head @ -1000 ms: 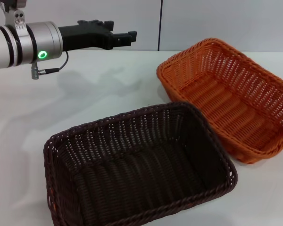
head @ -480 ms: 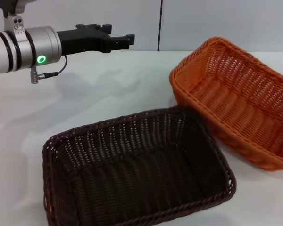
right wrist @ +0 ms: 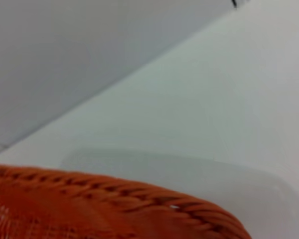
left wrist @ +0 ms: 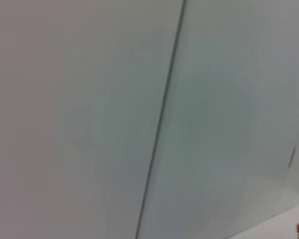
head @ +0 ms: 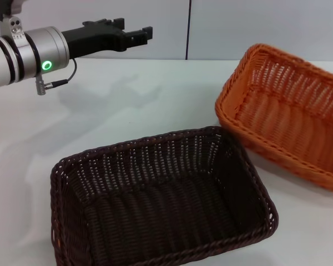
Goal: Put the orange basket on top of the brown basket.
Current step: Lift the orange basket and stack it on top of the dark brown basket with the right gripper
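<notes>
Head view first: the brown basket sits flat on the white bench, close to the near edge, its open top facing up and nothing inside it. Just behind it and off to the robot's right, the orange basket is tilted, with the side away from the brown basket raised off the bench and its opening turned toward the left. Its near lower corner comes very close to the brown basket's far right corner; whether the two rims touch there I cannot tell. The orange basket runs out past the right edge of the view, so whatever carries it is hidden from here.

The left tool hangs high above the far left part of the bench, well apart from both baskets. Its dark fingers point toward the right and stand apart with nothing between them, and a green light glows on the silver wrist behind them. Its shadow falls on the bare bench beneath.

Left wrist view gives only the pale wall with a dark vertical seam and a sliver of bench and orange basket in one corner.

Right wrist view looks across the orange basket's braided rim from very close, with the bench and wall beyond. The right tool itself does not show in any view, so I cannot tell its state.
</notes>
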Controlling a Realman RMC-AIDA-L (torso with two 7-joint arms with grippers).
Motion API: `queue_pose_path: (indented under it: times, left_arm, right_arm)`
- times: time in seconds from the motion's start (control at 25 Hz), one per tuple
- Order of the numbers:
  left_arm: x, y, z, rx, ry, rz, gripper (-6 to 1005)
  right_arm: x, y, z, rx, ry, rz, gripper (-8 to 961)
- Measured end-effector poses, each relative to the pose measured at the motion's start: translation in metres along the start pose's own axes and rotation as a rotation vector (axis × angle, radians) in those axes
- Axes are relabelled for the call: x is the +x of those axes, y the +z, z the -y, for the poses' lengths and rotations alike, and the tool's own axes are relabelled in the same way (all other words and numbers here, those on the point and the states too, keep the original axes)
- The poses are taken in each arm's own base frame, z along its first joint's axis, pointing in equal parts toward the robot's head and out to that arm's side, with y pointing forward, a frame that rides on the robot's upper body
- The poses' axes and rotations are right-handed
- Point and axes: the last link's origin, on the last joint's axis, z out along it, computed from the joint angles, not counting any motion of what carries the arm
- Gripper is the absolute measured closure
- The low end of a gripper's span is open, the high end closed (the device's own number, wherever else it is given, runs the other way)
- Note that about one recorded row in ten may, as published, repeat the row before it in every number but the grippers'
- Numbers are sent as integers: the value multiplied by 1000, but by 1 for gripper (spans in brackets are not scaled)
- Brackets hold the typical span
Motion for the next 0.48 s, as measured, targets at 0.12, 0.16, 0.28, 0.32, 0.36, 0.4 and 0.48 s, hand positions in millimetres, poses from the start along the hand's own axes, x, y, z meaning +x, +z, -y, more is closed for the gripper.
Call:
queue_pose_path:
  times: [0.12, 0.16, 0.28, 0.32, 0.36, 0.4, 0.48]
  left_arm:
    - [3, 1, 3, 22, -16, -22, 155]
    - [3, 2, 2, 22, -15, -21, 155]
    - [3, 7, 0, 25, -15, -14, 155]
    - [3, 7, 0, 25, -15, -14, 155]
    - [2, 8, 1, 28, -14, -13, 155]
    - [2, 8, 1, 28, -14, -13, 155]
    - [3, 7, 1, 33, -19, -21, 155]
  right_arm:
    - [-8, -4, 1, 11, -12, 44, 744]
    - [-11, -6, 1, 14, -12, 60, 745]
    - [-18, -8, 2, -4, -2, 134, 748]
    - [-18, -8, 2, -4, -2, 134, 749]
    - [-19, -8, 2, -14, -1, 154, 749]
    - [-20, -9, 2, -32, 0, 177, 750]
    - [-21, -11, 0, -96, 8, 243, 751]
